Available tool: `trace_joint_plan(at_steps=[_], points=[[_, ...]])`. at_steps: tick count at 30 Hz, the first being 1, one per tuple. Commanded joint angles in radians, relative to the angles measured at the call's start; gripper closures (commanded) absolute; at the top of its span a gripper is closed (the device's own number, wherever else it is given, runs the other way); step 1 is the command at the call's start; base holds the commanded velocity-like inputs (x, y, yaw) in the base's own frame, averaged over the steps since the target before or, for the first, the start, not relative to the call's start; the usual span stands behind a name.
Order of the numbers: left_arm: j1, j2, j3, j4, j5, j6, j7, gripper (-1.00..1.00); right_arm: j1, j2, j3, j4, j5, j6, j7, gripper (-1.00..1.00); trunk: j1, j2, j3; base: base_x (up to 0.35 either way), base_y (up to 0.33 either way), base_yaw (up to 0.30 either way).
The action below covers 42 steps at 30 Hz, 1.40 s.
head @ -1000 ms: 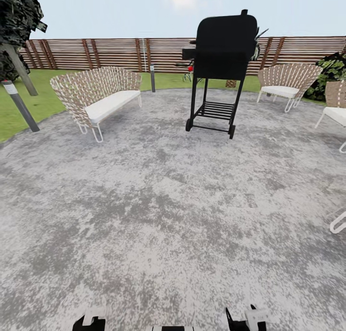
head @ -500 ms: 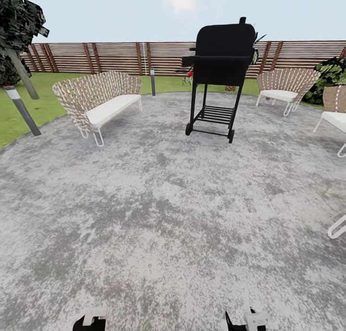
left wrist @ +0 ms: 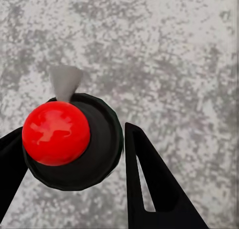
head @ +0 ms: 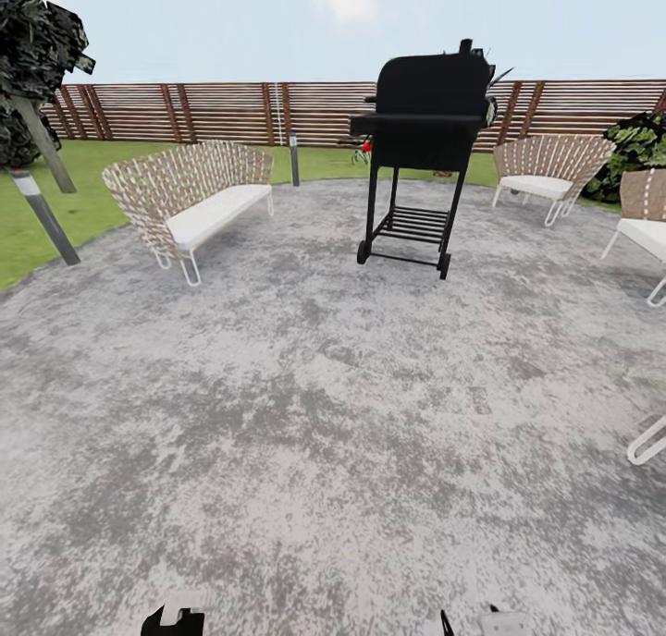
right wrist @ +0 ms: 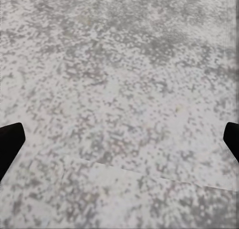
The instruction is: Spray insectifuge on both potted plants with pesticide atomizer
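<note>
Setting: round patio of mottled grey stone (head: 305, 414), ringed by green lawn (head: 88, 201) and a brown horizontal-slat wooden fence (head: 213, 109) under pale sky. Furnishings: one black barbecue grill on a wheeled black frame (head: 421, 146), centre rear; one woven wicker bench with white cushion (head: 190, 197) to its left; one woven wicker chair with white cushion (head: 546, 166) to its right; a second like chair (head: 645, 209) cut by the frame edge; a grey post (head: 46, 222) and a dark-leaved tree (head: 32, 44) at far left; a dark-leaved bush (head: 638, 146) at far right. Left claw (left wrist: 74, 154): black fingers (left wrist: 154, 184) set either side of a round dark body topped by a glossy red dome with a whitish pointed nozzle (left wrist: 67, 139), probably the pesticide atomizer seen end-on, though the grip contact itself is hard to confirm. Right claw (right wrist: 119, 144): fingers spread wide, nothing between them, grey stone beneath. Potted plants: location cannot be told from these views. Step in hand, by judgement: travel across the patio with the sprayer carried. Next move calls for finding the two small grey-potted rosettes, driving near, then aiming the nozzle at the leaves.
</note>
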Motion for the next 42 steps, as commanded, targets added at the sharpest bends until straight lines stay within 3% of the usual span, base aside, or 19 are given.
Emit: trace_joint_plan(at_steps=[1, 18, 30, 42], points=[[0.000, 0.000, 0.001, 0.001, 0.000, -0.003, 0.001, 1.00, 0.000, -0.001, 0.005, 0.000, -0.001, -0.003, -0.001, -1.00, -0.004, 0.007, 0.003, 0.000, 0.000, -0.021], [0.000, -0.002, -0.001, 0.001, 0.000, -0.005, -0.001, 1.00, 0.000, -0.001, 0.005, 0.000, 0.000, -0.004, -0.001, -1.00, -0.012, 0.021, 0.024, -0.009, 0.009, -0.203], [0.000, 0.000, -0.001, 0.002, -0.002, -0.005, -0.003, 1.00, 0.000, -0.001, 0.005, 0.000, 0.000, -0.003, -0.001, -1.00, -0.012, 0.021, 0.026, -0.185, 0.220, -0.101], [0.000, 0.000, -0.001, 0.004, -0.002, -0.005, -0.003, 1.00, 0.000, -0.001, 0.006, 0.000, -0.002, -0.003, 0.000, -1.00, -0.012, 0.021, 0.026, -0.199, 0.248, -0.254]])
